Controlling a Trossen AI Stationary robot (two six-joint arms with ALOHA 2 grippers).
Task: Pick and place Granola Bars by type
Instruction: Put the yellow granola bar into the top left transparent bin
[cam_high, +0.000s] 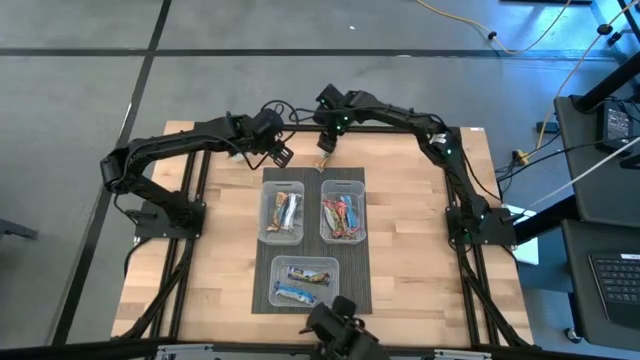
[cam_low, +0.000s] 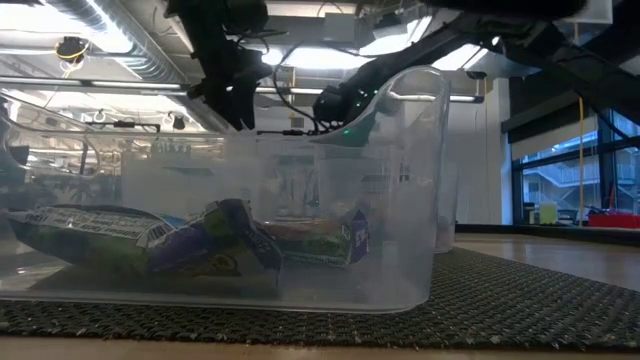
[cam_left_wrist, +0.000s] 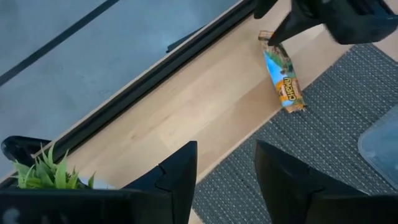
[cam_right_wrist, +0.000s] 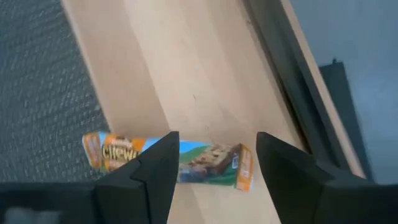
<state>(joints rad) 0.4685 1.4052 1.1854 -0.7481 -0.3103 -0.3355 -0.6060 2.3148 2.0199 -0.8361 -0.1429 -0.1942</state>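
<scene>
Orange-and-blue wrapped granola bar (cam_right_wrist: 168, 163) lies flat on the bare wood just above the mat's (cam_high: 355, 290) top edge, upper centre of the high view. Right gripper (cam_right_wrist: 214, 163) hovers over it, fingers partly open, not touching. Left gripper (cam_left_wrist: 225, 180) waits beside it to the left, fingers apart and empty. Three clear bins (cam_high: 343, 186) on the mat hold other bars.

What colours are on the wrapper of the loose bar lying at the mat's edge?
The flat wrapped granola bar is orange, blue and brown; the right wrist view shows it best.
</scene>
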